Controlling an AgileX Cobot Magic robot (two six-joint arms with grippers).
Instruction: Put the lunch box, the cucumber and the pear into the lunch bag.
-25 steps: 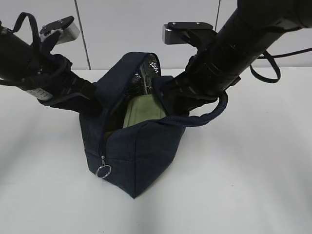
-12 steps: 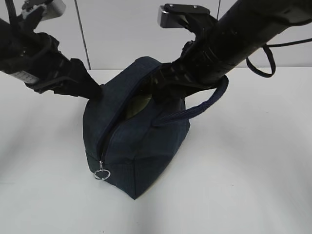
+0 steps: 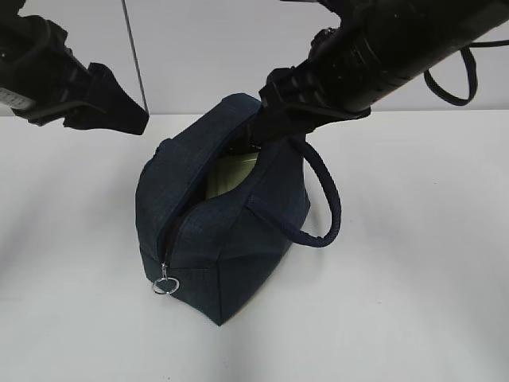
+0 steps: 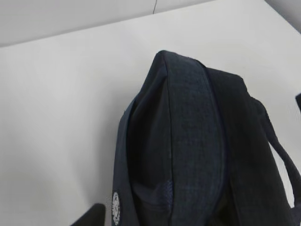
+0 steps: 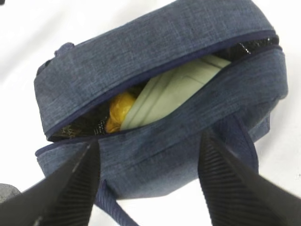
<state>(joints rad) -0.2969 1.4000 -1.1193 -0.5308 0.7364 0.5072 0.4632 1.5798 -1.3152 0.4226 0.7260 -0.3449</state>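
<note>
Exterior view: lunch bag (image 3: pixel 219 239) stands on the table (image 3: pixel 413 263), long axis toward the camera. Left wrist view: left gripper's state cannot be told; round label (image 4: pixel 115 214) unreadable. Right wrist view: right gripper (image 5: pixel 148 186) spread above the bag; lunch box (image 5: pixel 176 87) and pear (image 5: pixel 120 110) inside.

White tabletop (image 3: pixel 413 263) is filling most of the exterior view, matte, evenly lit, carrying only soft diffuse shadows. Behind it a pale grey wall (image 3: pixel 207 48) is running across the back; a thin dark vertical seam (image 3: pixel 134 48) is dividing it, possibly a panel joint. Wrist views are showing the same white surface.
</note>
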